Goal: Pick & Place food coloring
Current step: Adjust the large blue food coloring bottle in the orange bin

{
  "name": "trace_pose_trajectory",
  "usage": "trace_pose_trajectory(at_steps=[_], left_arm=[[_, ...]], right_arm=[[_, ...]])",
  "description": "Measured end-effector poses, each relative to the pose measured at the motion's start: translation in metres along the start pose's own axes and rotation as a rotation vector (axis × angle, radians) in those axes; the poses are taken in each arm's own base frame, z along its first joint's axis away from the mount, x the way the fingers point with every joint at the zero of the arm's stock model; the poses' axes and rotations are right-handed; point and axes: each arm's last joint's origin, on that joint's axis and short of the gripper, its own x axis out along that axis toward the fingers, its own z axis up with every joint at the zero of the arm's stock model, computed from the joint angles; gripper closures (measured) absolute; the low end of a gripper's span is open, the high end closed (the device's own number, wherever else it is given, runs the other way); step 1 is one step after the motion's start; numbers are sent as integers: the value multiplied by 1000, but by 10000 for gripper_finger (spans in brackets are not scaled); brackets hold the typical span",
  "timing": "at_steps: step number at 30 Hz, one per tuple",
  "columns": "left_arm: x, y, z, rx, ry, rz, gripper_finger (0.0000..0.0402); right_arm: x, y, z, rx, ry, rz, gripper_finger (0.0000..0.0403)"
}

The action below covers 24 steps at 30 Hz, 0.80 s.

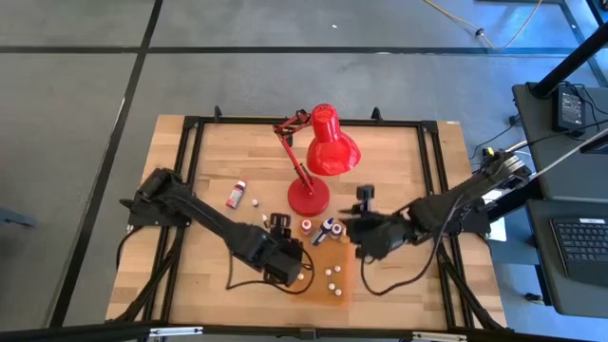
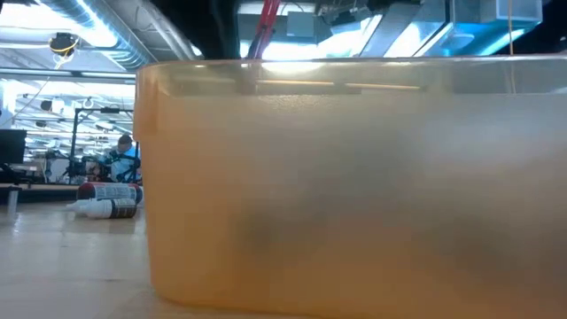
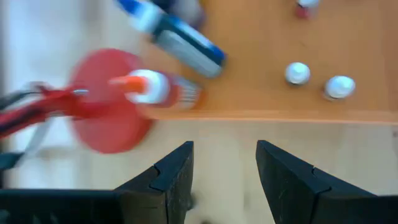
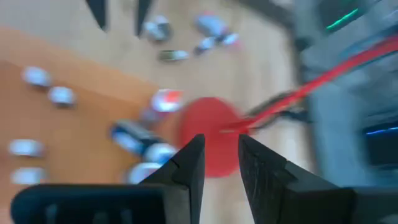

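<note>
High view: left gripper [image 1: 288,269] hovering released, nothing between its fingers, at the near-left edge of the orange tray [image 1: 347,282]. Right gripper [image 1: 369,236] hanging narrowly parted, holding nothing, just right of the red lamp base [image 1: 308,198]. Food coloring bottles [image 1: 332,275] standing white-capped in the translucent tray; another [image 1: 236,194] lying far left on wood. Risk: the small, smooth, rounded bottles toppling or rolling if fingers clip them.

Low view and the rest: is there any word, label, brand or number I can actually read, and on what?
None can be read.
Bottle lying on the table: its label carries print, too blurred to read.
Laptop keyboard at the table's right: keys too small to read.
Food coloring bottles: no legible labels in either wrist view.
</note>
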Motion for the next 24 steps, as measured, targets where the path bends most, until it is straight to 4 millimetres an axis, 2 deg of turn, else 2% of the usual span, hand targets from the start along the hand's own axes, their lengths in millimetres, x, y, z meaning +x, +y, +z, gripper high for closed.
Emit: trace_pose_trajectory(at_steps=[4, 7, 10, 14, 18, 24], left_arm=[[-31, 14, -3, -35, -114, 30, 231], [-36, 20, -14, -76, -203, -15, 232], [-30, 24, -35, -106, -282, -130, 232], [-15, 28, -66, -166, -449, -300, 231], [1, 32, -98, -198, -606, -407, 232], [12, 42, -141, -209, -787, -405, 232]], right_arm=[[-5, -15, -3, 134, 6, -13, 304], [-3, -32, -13, 203, 100, 203, 304], [10, -41, -18, 256, 103, 420, 304], [33, -55, -28, 301, 91, 591, 304], [56, -67, -44, 338, 70, 626, 304], [78, -83, -66, 375, 74, 577, 304]])
